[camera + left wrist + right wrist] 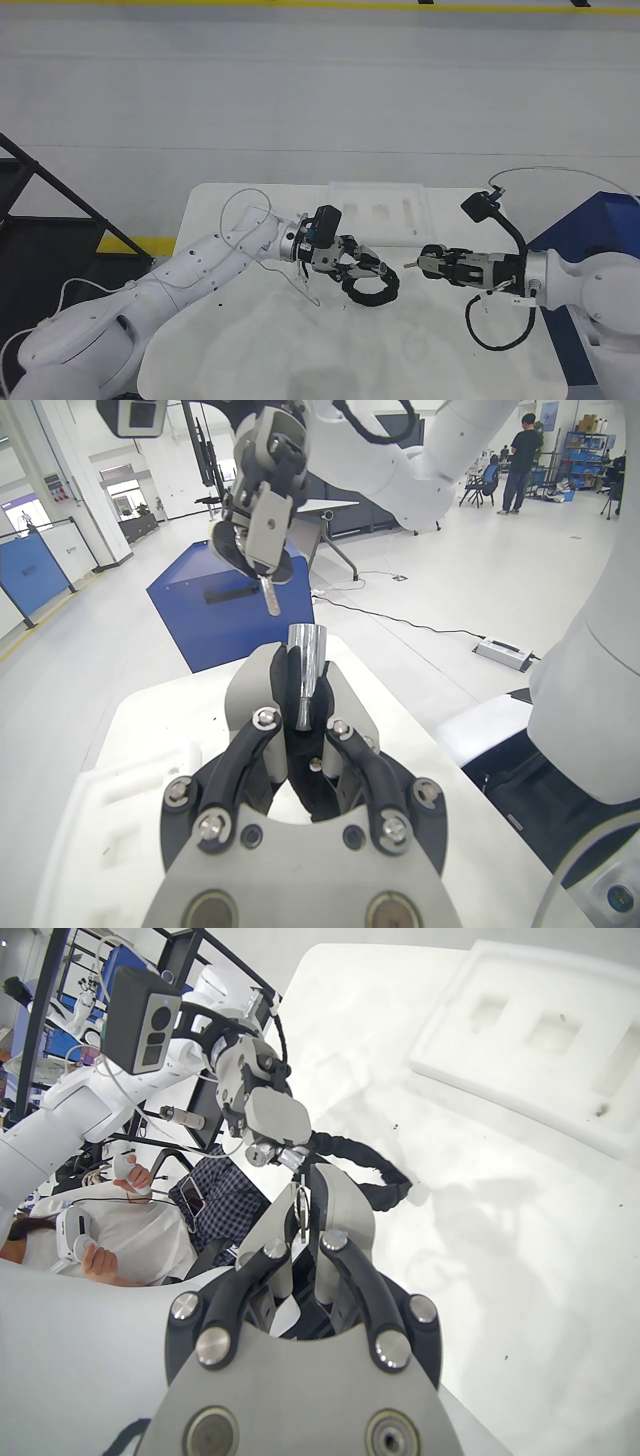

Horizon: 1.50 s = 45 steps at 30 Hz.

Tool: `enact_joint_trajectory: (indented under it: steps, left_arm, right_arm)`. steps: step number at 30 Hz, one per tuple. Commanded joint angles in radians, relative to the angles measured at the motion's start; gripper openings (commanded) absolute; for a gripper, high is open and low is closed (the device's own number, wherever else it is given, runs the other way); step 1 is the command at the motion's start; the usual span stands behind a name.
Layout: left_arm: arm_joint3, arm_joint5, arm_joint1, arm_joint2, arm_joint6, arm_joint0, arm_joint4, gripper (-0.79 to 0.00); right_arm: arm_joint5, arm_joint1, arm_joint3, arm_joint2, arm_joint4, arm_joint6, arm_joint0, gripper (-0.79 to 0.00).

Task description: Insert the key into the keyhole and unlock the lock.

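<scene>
Your right gripper (428,262) has its jaws clamped on the key (270,597). The blade points at the lock (306,640) and stops just short of its end. Your left gripper (305,672) pinches the chrome cylinder, its axis roughly in line with the key (black cable loop (372,291) over the table (260,350)).

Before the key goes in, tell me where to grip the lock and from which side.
Grip the chrome cylinder across its sides, near the cable end, coming from behind, away from the keyhole face. The left gripper holds it so: the keyhole end juts past the fingertips toward the key in the right gripper, and the black cable trails aside. That likely keeps the keyhole unblocked.
</scene>
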Motion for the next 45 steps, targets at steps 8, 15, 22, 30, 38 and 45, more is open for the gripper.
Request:
enact_joint_trajectory:
  steps: [8,15,22,30,38,45]
  left_arm:
    - [0.053,0.000,-0.037,0.022,0.000,-0.018,-0.037,-0.785]
    - [0.053,0.000,-0.037,0.022,0.000,-0.018,-0.037,-0.785]
    - [0.047,0.058,-0.037,0.012,-0.047,0.000,-0.032,-0.785]
    - [0.028,0.195,-0.060,-0.008,0.055,0.054,0.070,-0.785]
    - [0.125,0.304,-0.109,0.010,0.221,0.060,0.208,-0.785]
    - [0.183,0.338,-0.145,0.008,0.264,0.064,0.233,-0.785]
  right_arm:
    - [-0.003,0.001,-0.008,0.009,0.010,-0.018,-0.008,-0.785]
    - [-0.003,0.001,-0.008,0.009,0.010,-0.018,-0.008,-0.785]
    - [0.029,0.002,-0.018,0.007,0.012,-0.044,-0.022,-0.785]
    - [0.183,0.012,-0.106,0.009,-0.019,-0.008,-0.033,-0.785]
    - [0.288,0.019,-0.181,0.037,-0.081,-0.055,-0.076,-0.785]
    - [0.323,0.021,-0.190,0.000,-0.122,-0.112,-0.099,-0.785]
